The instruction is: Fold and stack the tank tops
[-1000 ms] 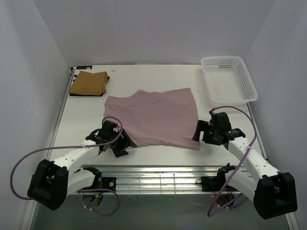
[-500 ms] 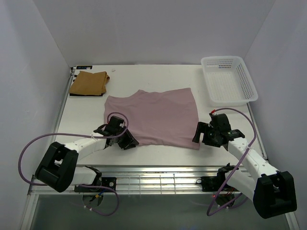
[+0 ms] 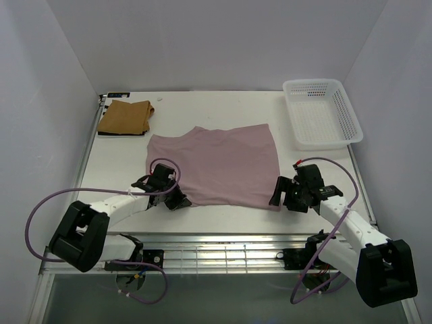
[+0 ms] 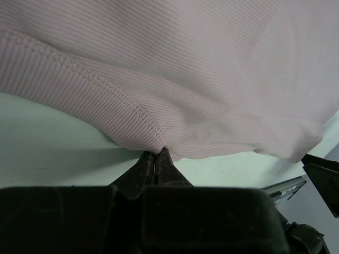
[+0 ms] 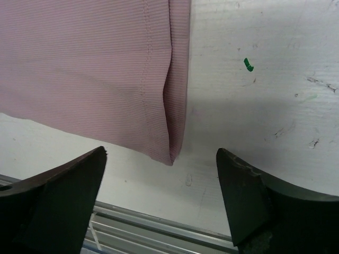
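Top view: white table (image 3: 223, 108), pale walls (image 3: 202, 40) on three sides, metal rail (image 3: 216, 246) along the bottom edge. White mesh basket (image 3: 322, 111) is upper right. Folded tan top (image 3: 125, 117) is upper left. Pink top (image 3: 219, 165) lies flat mid-frame. Left gripper (image 3: 177, 200) is at its lower-left corner, right gripper (image 3: 278, 192) at its lower-right corner. Purple cables (image 3: 40, 216) loop off both arms.

Left wrist: fingertips (image 4: 157, 164) pressed together, pinching the pink top's hem at bottom centre. Cloth fills the upper frame, bare table below it.

Right wrist: fingers (image 5: 63, 185) spread wide, with the pink corner between them and untouched. The table is scuffed, with a small green mark (image 5: 248, 64) upper right. Rail at the bottom.
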`<state>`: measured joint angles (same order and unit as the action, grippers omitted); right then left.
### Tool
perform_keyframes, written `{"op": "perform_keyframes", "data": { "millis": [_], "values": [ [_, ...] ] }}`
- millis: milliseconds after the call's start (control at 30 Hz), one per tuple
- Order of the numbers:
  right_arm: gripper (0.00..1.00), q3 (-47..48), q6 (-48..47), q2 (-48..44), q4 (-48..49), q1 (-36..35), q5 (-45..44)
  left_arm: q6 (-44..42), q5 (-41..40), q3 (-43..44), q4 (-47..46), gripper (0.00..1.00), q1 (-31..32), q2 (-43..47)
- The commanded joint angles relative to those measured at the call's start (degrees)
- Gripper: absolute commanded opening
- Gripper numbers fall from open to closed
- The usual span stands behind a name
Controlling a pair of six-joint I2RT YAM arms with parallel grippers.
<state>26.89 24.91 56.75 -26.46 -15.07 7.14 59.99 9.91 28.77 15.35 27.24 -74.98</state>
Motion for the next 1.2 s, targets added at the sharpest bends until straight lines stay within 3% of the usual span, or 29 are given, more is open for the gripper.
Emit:
{"op": "perform_keyframes", "data": {
  "millis": [0,67,233,367,400,467,500,667,833,933,1167],
  "values": [
    [0.85,-1.0,1.0,0.7,1.1,0.1,1.8,-0.7,-0.7,-1.4,3.5,0.00,0.4,2.7],
    [0.81,-1.6,1.2,0.9,1.2,0.2,2.5,-0.6,-0.6,-1.4,4.1,0.00,0.4,3.5],
    [0.54,-2.0,2.0,1.4,1.8,0.1,3.2,-0.6,-0.5,-0.8,5.1,0.00,0.5,4.0],
    [0.39,-1.9,2.3,3.0,2.2,0.1,3.8,-0.7,-0.5,-0.4,5.7,0.00,0.7,3.2],
    [0.25,-2.0,2.3,3.3,2.4,0.1,4.3,-0.6,-0.5,-0.5,5.7,0.00,0.7,2.9],
    [0.10,-2.1,2.4,4.1,2.2,0.1,5.5,-0.5,-0.2,-0.4,5.8,0.00,0.8,2.7],
    [0.08,-2.0,2.4,3.9,1.9,0.1,5.9,-0.4,0.1,-0.3,5.9,0.00,0.8,2.8],
    [0.08,1.4,1.0,0.6,-3.3,0.2,6.8,-1.3,2.0,1.8,9.2,0.00,0.8,4.5],
    [0.08,8.4,-3.0,-4.3,-18.9,3.0,2.4,-4.7,2.2,5.8,19.2,0.00,0.8,10.3],
    [0.08,7.4,-4.1,-5.0,-19.7,4.9,1.3,-5.3,4.1,4.8,19.5,0.00,0.8,11.3],
    [0.08,4.4,-5.1,-3.3,-19.7,6.2,8.4,-6.8,7.5,0.4,21.3,0.00,0.9,11.8]
  ]
}}
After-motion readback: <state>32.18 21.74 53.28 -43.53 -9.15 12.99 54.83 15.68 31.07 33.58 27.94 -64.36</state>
